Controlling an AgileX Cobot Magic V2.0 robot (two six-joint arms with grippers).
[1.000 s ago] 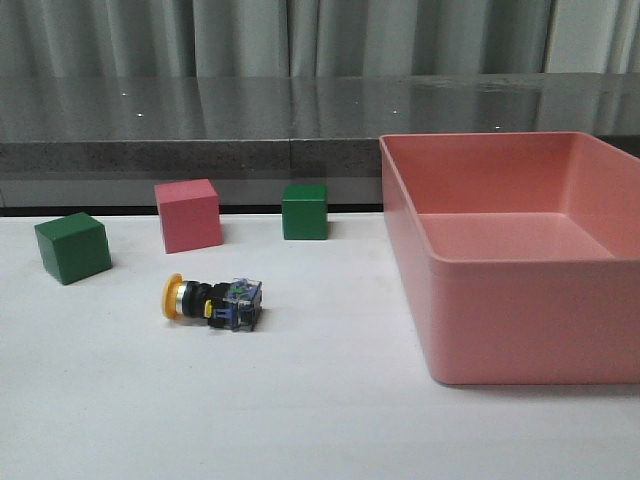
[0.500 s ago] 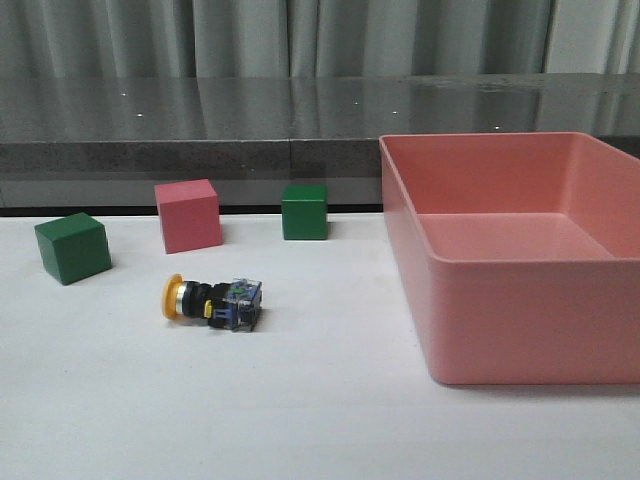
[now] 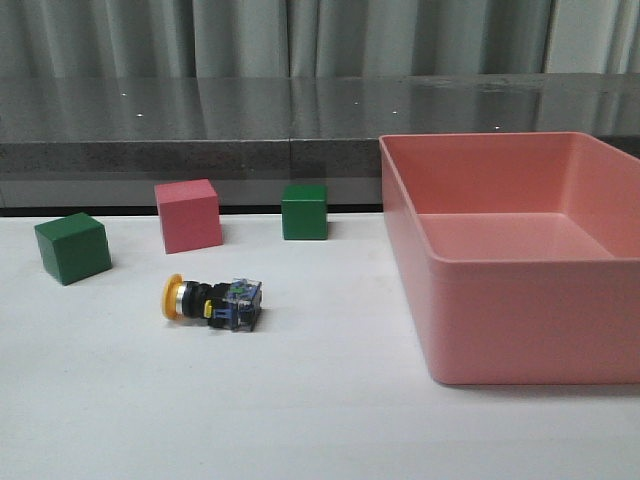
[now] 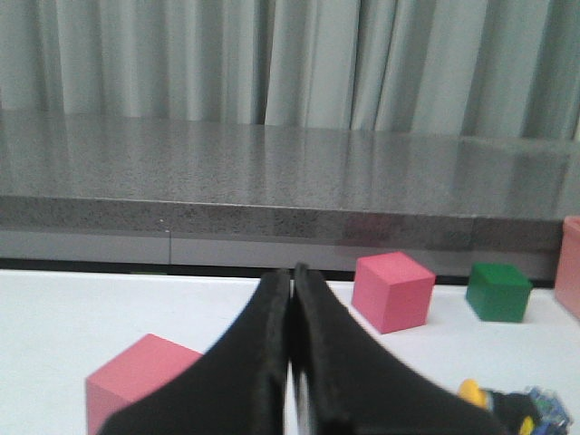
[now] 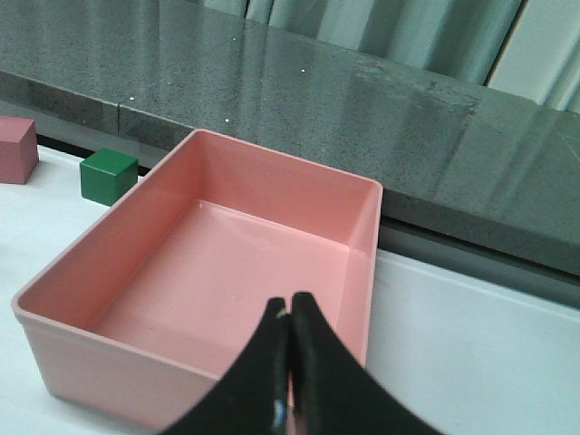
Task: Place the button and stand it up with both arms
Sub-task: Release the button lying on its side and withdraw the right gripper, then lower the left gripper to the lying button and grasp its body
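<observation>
The button (image 3: 211, 301) lies on its side on the white table, yellow cap to the left, clear blue base to the right. In the left wrist view only its cap and base (image 4: 512, 406) show at the picture's lower right edge. My left gripper (image 4: 292, 276) is shut and empty, above the table, apart from the button. My right gripper (image 5: 288, 306) is shut and empty, in front of the pink bin (image 5: 272, 217). Neither arm shows in the front view.
A pink cube (image 3: 188, 215) and two green cubes (image 3: 72, 247) (image 3: 304, 211) stand behind the button. The large pink bin (image 3: 520, 290) fills the right side. The left wrist view shows another pink cube (image 4: 136, 381) close by. A dark counter runs along the back.
</observation>
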